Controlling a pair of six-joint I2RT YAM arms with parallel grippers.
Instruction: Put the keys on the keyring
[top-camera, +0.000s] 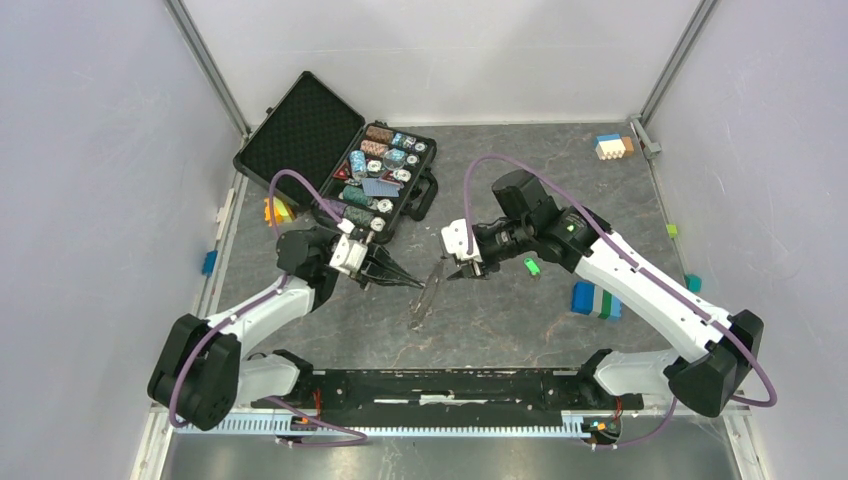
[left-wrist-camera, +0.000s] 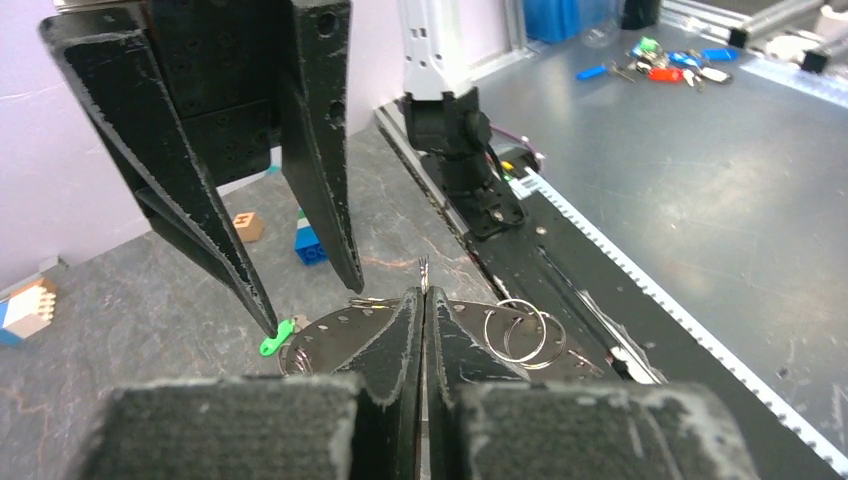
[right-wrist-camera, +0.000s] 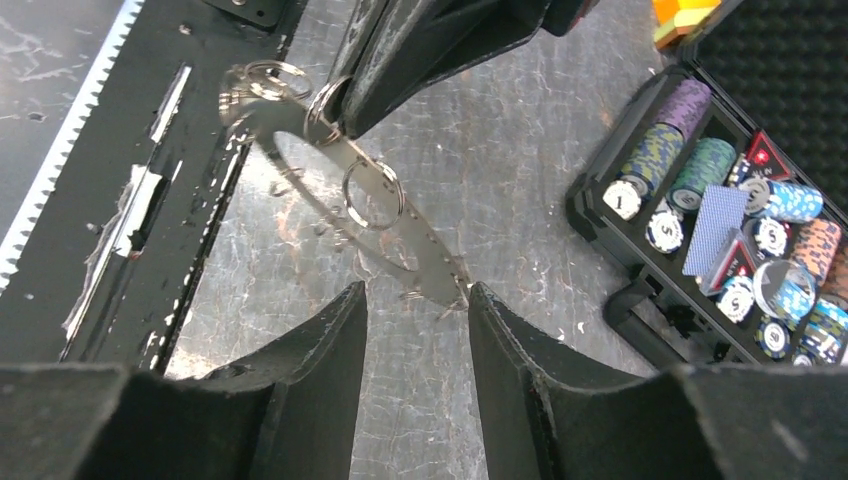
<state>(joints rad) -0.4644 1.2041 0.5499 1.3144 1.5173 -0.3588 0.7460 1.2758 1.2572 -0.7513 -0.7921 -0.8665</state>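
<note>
The keyring (top-camera: 428, 292) is a flat grey metal disc with holes round its rim and small split rings hanging from it, held on edge above the table. My left gripper (top-camera: 418, 284) is shut on its rim; in the left wrist view the closed fingers (left-wrist-camera: 422, 298) pinch the keyring (left-wrist-camera: 340, 335). My right gripper (top-camera: 468, 270) stands open just right of it, and the keyring (right-wrist-camera: 425, 262) ends at the gap between the right gripper (right-wrist-camera: 415, 295) tips. One key with a green head (top-camera: 532, 266) lies on the table beneath the right arm, also showing as the key (left-wrist-camera: 275, 338) beside a right fingertip.
An open black case of poker chips (top-camera: 380, 175) stands at the back left. A blue and green block stack (top-camera: 595, 298) sits right of the key, a wood and blue block (top-camera: 610, 147) at the back right. A black rail (top-camera: 450, 385) lines the near edge.
</note>
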